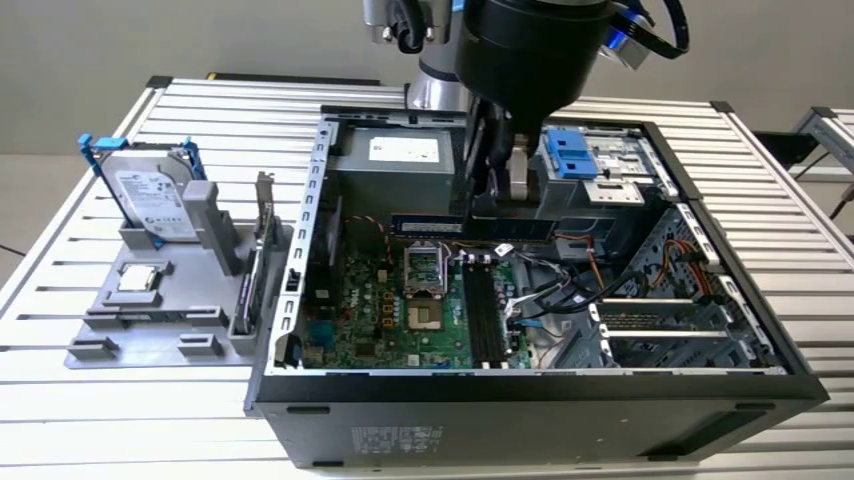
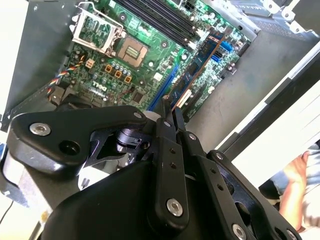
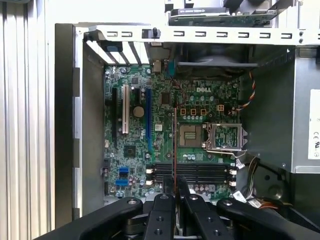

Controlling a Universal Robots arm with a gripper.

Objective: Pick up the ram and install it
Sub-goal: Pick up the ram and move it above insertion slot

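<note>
The claw (image 1: 514, 210) is closed on the ram (image 1: 441, 224), pinching the blue stick near its middle, so the stick juts out level on both sides and stands on edge. Both hang over the open computer case (image 1: 534, 385) on the tabletop (image 1: 107, 400), above the motherboard (image 1: 400, 310). In the first wrist view, the black memory slots (image 3: 192, 172) lie beneath the claw, crosswise to the ram and clear of it.
</note>
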